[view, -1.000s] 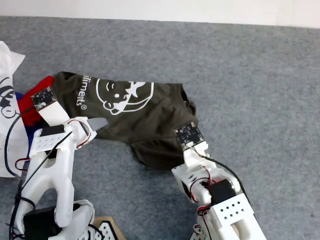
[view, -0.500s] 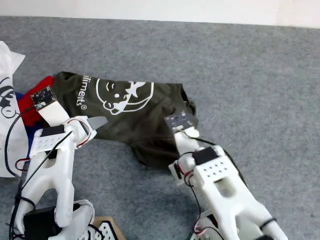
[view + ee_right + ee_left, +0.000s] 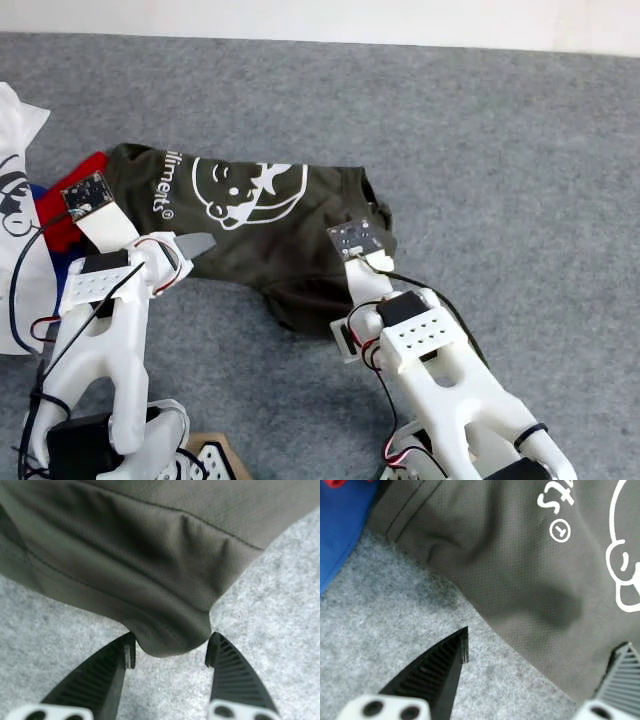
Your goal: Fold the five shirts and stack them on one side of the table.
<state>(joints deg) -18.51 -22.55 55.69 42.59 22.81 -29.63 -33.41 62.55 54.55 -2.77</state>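
My right gripper (image 3: 170, 652) stands wide astride a corner of the shirt (image 3: 150, 555), not yet pinching; my left gripper (image 3: 545, 645) gapes at its hem. The shirt lies mid-table, folded in half lengthwise. A pile (image 3: 15, 130) of others sits beside my left arm; no folded stack yet, I judge.

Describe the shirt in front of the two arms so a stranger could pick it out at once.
On the grey table, just ahead of both arms, lies the dark olive shirt. Its white cartoon print sets it apart from the white shirt, red shirt and blue shirt heaped at the left edge.
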